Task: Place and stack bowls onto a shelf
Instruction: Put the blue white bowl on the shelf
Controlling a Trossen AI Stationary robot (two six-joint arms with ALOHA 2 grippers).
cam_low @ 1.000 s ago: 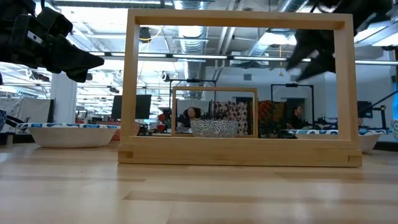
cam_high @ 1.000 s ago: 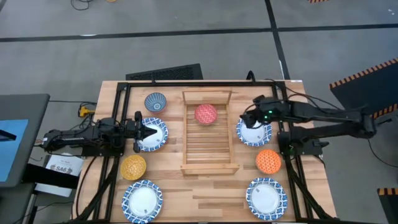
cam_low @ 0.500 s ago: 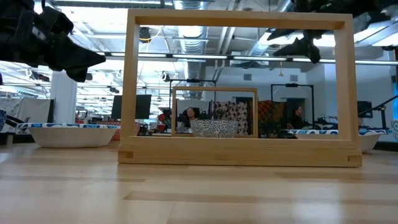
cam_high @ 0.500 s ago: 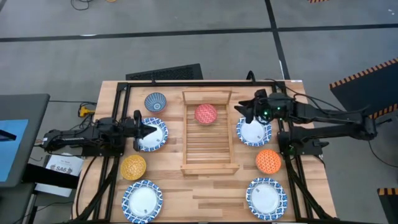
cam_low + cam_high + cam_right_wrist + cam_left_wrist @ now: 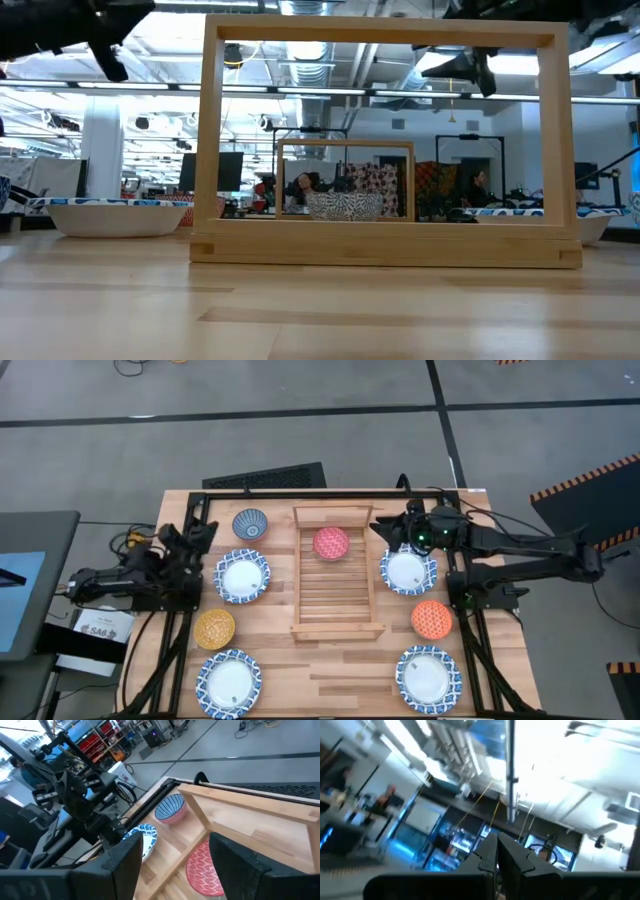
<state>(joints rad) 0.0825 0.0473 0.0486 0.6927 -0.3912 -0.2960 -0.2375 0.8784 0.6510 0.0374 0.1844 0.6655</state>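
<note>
Fingers first: my right gripper [image 5: 172, 862] has its two dark fingers [image 5: 122, 865] spread wide with nothing between them, and it hangs in the air above the table's far right part, just beyond a wide patterned bowl [image 5: 407, 571] and beside the shelf's far end. My left gripper [image 5: 498, 855] has its fingers pressed together on nothing; that arm sits pulled back at the table's left edge, and its wrist camera looks up at ceiling lights.

Closest to the front edge of the table [image 5: 330, 690] lie two wide blue-and-white bowls, one front left [image 5: 228, 681] and one front right [image 5: 428, 673]. A little farther back sit the yellow bowl [image 5: 214, 628] on the left and the orange bowl [image 5: 432, 618] on the right. Between them runs the shelf [image 5: 338, 622], a light-wood slatted rack lying lengthwise down the middle of the table.

Farther on, a fourth wide patterned bowl [image 5: 242, 576] rests left of the shelf, near my left arm, opposite the one by my right gripper. The red bowl [image 5: 331, 543] sits on the slats at the shelf's far end, alone, nothing stacked on it. Farthest back on the left, the small blue bowl [image 5: 250, 523] stands on the tabletop, just outside the shelf's rail.
</note>
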